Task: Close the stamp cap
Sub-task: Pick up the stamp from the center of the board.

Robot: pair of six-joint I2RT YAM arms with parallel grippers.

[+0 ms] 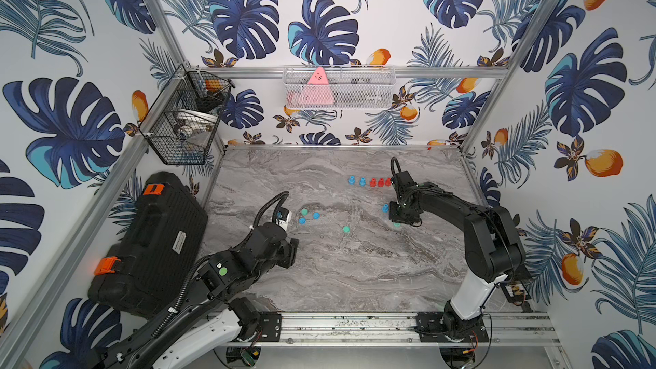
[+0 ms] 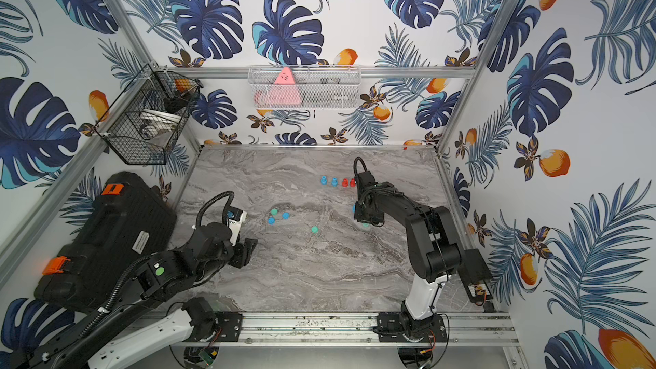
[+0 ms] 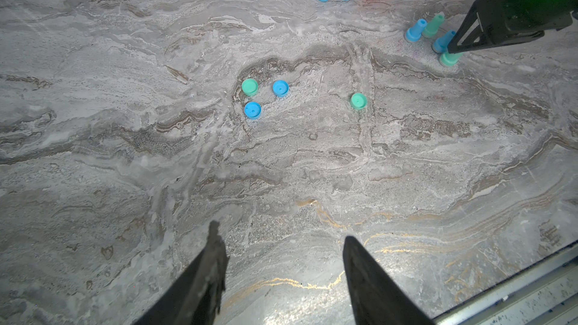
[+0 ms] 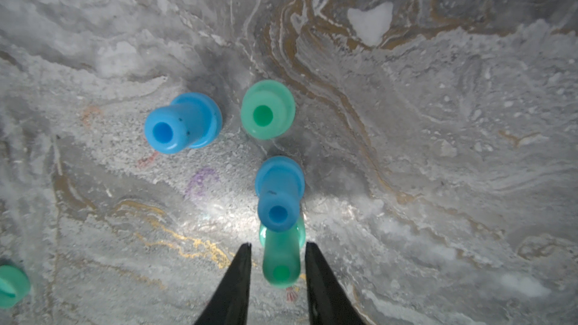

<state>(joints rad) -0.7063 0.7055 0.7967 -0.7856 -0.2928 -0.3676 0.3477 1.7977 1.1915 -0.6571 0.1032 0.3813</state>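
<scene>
Several stamps stand upright in a cluster at the right of the marble table. My right gripper (image 4: 278,245) points down over the green stamp (image 4: 280,261), with one finger on each side and a thin gap at both. It is open. A blue stamp (image 4: 278,195) stands just beyond it, then another green stamp (image 4: 267,110) and a blue one (image 4: 181,123). Loose caps lie mid-table: green cap (image 3: 249,86), blue cap (image 3: 280,88), blue cap (image 3: 252,110) and green cap (image 3: 358,100). My left gripper (image 3: 280,231) hovers open and empty near the table's front left.
A row of blue and red stamps (image 1: 372,182) stands behind the right arm. A black tool case (image 1: 149,243) lies left of the table. A black wire basket (image 1: 184,118) and a white mesh basket (image 1: 339,86) hang on the walls. A metal rail (image 1: 348,324) runs along the front edge.
</scene>
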